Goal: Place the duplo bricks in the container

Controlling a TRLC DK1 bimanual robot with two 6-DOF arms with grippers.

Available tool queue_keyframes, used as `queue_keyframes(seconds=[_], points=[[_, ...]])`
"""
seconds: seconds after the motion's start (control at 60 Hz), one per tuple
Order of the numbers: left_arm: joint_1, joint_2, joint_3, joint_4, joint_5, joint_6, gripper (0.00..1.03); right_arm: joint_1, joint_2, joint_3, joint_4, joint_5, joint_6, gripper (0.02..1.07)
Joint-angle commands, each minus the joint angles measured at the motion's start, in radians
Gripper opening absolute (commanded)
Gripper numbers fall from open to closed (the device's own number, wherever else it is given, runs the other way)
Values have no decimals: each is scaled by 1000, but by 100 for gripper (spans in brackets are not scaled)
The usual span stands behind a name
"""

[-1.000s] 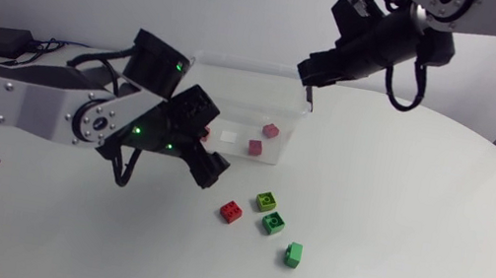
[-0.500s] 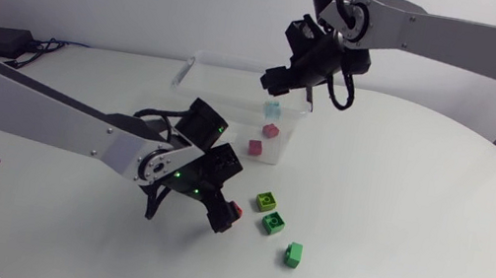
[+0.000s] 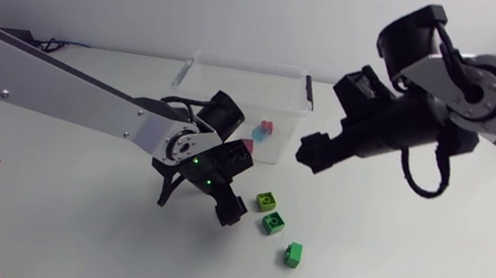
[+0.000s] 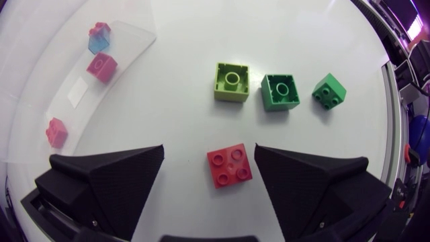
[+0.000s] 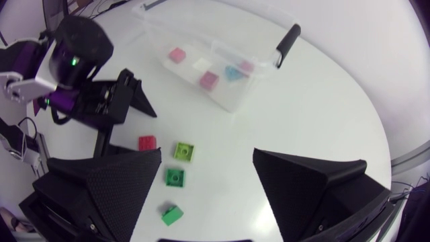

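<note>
A red brick (image 4: 230,166) lies on the table between the fingers of my open left gripper (image 4: 209,152), touching neither; in the head view that gripper (image 3: 222,195) hides it. To the right of it lie a lime brick (image 4: 232,82) (image 3: 266,201), a dark green brick (image 4: 281,92) (image 3: 273,224) and a green brick (image 4: 330,90) (image 3: 293,255). The clear container (image 3: 302,80) (image 5: 265,84) holds pink bricks (image 3: 249,146) (image 4: 101,66) and a light blue brick (image 3: 259,134) (image 4: 99,42). My right gripper (image 3: 311,156) (image 5: 207,156) hangs open and empty to the right of the container, above the table.
The container's black handle (image 5: 287,42) sticks out at its right end. A black box with cables (image 3: 20,35) lies at the table's far left. White table stretches in front of and to the right of the loose bricks.
My right gripper opened over the container, dropped the light blue brick in, then swung right and down. My left gripper moved right and lowered around the red brick.
</note>
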State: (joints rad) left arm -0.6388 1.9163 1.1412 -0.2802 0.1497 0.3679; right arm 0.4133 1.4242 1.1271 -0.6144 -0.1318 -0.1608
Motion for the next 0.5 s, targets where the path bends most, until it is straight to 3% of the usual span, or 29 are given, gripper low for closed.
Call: queue_keyframes(seconds=[0.0,0.25,0.3,0.483], points=[[7,29,42,-56,8,25,92,-2,-64,-98,-19,-12,-8,102],[-15,56,106,-162,8,20,91,-2,-142,-274,-22,-58,4,102],[-15,73,132,-183,10,14,87,-2,-150,-305,-16,-60,3,102],[-10,159,276,-375,24,-9,86,-21,-188,-377,-4,-78,-5,102]])
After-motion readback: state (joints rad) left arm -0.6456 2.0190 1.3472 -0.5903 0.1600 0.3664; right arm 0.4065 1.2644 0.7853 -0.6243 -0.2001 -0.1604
